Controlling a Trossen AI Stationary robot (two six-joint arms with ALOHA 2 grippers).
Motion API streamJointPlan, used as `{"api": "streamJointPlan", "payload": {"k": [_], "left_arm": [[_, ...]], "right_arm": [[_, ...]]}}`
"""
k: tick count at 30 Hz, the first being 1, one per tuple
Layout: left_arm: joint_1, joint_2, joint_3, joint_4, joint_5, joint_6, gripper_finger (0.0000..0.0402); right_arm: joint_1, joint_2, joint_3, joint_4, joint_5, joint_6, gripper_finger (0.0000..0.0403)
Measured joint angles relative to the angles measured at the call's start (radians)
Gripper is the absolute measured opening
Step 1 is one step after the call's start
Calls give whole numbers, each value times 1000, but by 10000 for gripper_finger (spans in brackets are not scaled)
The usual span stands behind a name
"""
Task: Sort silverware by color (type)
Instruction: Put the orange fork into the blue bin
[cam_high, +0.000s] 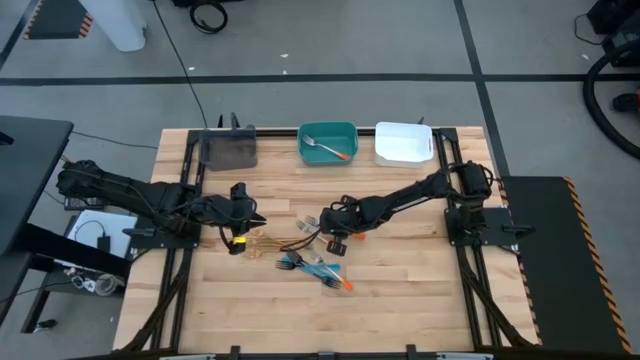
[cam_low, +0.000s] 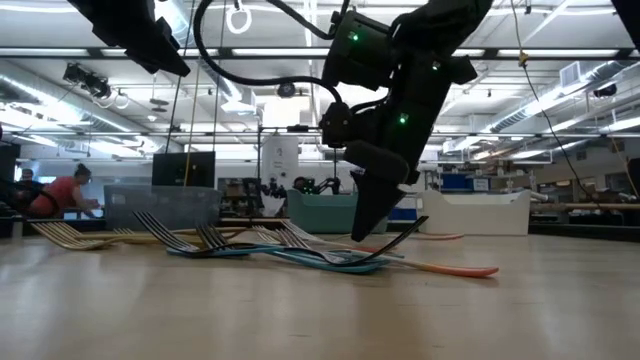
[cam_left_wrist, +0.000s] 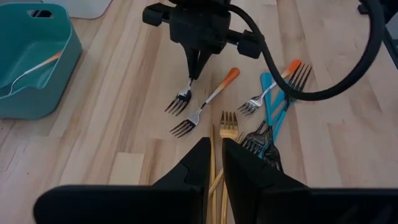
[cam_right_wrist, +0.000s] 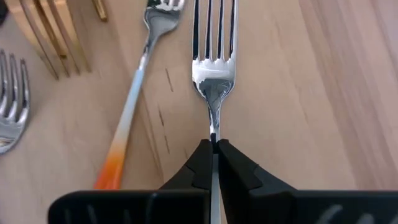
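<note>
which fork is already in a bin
The orange-handled fork lying in the teal bin. Every other fork is out on the table in the pile between the two arms.

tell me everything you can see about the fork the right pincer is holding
The fork is shiny silver metal with four slim tines and a narrow neck. Its handle disappears between the fingers of the right pincer, which is shut on it, so the handle colour cannot be told. In the left wrist view it hangs tines down, the tips at the wooden table. It sits near the table's middle, beside an orange-handled fork and apart from it.
</note>
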Motion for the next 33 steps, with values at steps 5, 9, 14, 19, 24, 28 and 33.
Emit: {"api": "streamJointPlan", "payload": {"k": [5, 9, 14, 19, 24, 28, 33], "left_arm": [[0, 0, 0, 0, 0, 0, 50], [0, 0, 0, -1, 0, 0, 50], [0, 0, 0, -1, 0, 0, 50], [0, 0, 0, 0, 0, 0, 50], [0, 0, 0, 31, -1, 1, 50], [0, 0, 0, 30, -1, 0, 50], [0, 0, 0, 32, -1, 1, 50]], "right_arm": [[-14, -21, 1, -18, -5, -16, 18], [-20, -51, 2, -21, -4, -40, 18], [-27, -97, 2, -34, 4, -81, 18], [-45, -138, 2, -38, 13, -134, 18], [-82, -187, 3, -38, 10, -196, 18], [-109, -215, 3, -35, 9, -235, 18], [-137, -234, 3, -32, 6, -271, 18]]}}
